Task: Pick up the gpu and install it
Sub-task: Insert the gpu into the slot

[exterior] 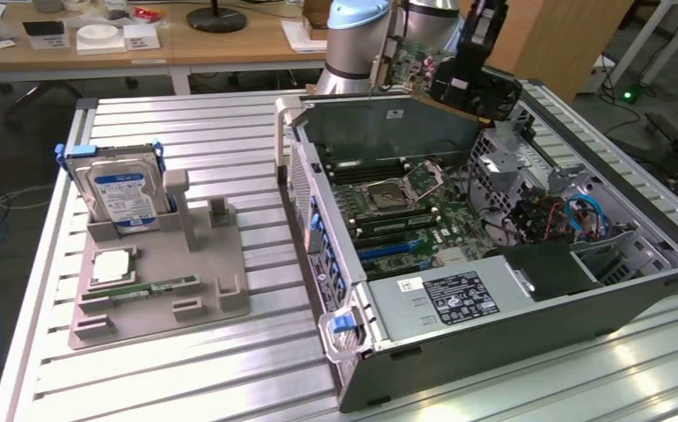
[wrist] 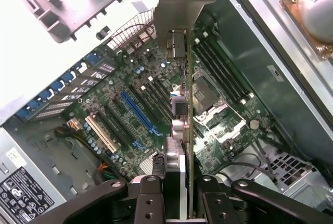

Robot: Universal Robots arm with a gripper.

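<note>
Your gripper (wrist: 178,185) was clamped on the gpu (wrist: 178,125), its dark fingers (wrist: 148,195) drawn in narrow against either face of the card. In the wrist view you therefore saw the board edge-on, with its grey metal bracket (wrist: 184,0) at the end farthest from the fingers. You had the card in the air over the open computer case (exterior: 514,343), not seated in any slot. In the exterior view it hung near the case's far rim, just beside the arm (exterior: 356,35), with its green board turned toward the camera. Beneath the card in the wrist view lay the motherboard (wrist: 130,78). The long blue slot (wrist: 138,112) and the cream slot (wrist: 101,133) next to it ran to one side of the card's edge, and the processor socket (wrist: 205,96) sat on the other side. At the near end of the case you could see the power supply (exterior: 456,299) with its black label. On the exterior view's left, well apart from the case, a grey fixture (exterior: 198,264) rested on the ribbed metal table (exterior: 198,369). It carried a blue-labelled hard drive (exterior: 121,198) standing upright at its far end. A square chip (exterior: 113,264) lay flat nearer the middle, and a narrow green RAM stick (exterior: 156,287) lay just beside that chip.
</note>
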